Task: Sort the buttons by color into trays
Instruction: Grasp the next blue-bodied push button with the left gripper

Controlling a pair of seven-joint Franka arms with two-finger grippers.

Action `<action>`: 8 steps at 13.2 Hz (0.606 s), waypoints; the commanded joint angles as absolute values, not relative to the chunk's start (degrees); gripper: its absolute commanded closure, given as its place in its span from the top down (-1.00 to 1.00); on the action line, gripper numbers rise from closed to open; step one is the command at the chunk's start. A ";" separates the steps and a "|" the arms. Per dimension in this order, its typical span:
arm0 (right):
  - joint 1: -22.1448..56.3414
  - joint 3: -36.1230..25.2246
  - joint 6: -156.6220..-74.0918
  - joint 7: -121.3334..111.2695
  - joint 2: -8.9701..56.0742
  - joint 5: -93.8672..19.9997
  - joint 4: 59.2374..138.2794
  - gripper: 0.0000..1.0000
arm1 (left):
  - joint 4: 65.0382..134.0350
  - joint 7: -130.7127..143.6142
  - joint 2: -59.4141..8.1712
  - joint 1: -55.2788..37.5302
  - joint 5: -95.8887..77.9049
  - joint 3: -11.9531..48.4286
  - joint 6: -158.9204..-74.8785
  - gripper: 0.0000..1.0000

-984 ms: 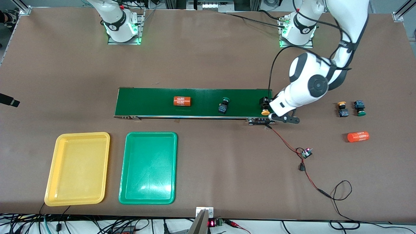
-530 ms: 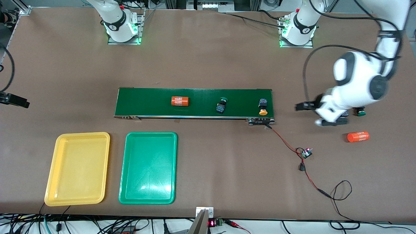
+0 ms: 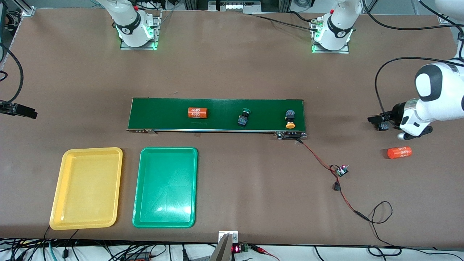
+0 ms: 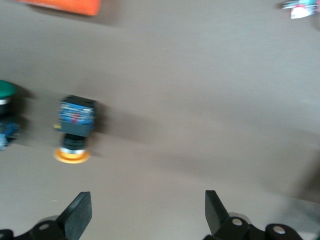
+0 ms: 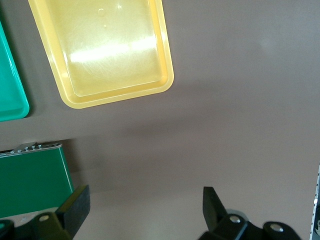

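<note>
Nearer the camera than the conveyor belt, we find the yellow tray and the green tray, both without buttons.

On the belt lie an orange cylinder, a green button and a yellow button. All three have shifted slightly toward the right arm's end since a second ago.

The left gripper, which was then at the yellow button on the belt's end, has moved off the belt toward the left arm's end. Its jaws are wide apart and hold nothing. It hangs over the table by a second yellow button and a second green button.

The right gripper waits off the belt's other end, spread and empty.

We judge that feeding is under way and sorting has not begun.
</note>
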State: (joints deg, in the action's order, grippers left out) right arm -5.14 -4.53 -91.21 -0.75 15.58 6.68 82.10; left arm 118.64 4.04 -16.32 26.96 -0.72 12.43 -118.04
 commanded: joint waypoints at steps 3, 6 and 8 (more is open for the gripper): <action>-5.45 -4.57 -90.53 -2.71 15.21 5.63 82.44 1.00 | 111.91 -0.51 -23.44 31.10 3.34 13.45 -118.65 1.00; -4.84 -4.48 -90.62 -2.99 15.21 5.63 82.97 1.00 | 108.81 -5.62 -27.85 33.05 3.43 13.45 -118.91 1.00; -4.57 -4.31 -90.70 -2.47 15.21 4.32 82.88 1.00 | 108.81 -6.06 -29.09 33.22 6.39 13.45 -120.66 1.00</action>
State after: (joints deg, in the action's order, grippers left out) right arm -4.91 -4.40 -91.04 -2.16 15.60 6.07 82.64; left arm 110.69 -4.82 -26.99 32.42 3.04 12.47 -120.10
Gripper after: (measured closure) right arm 0.000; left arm 0.000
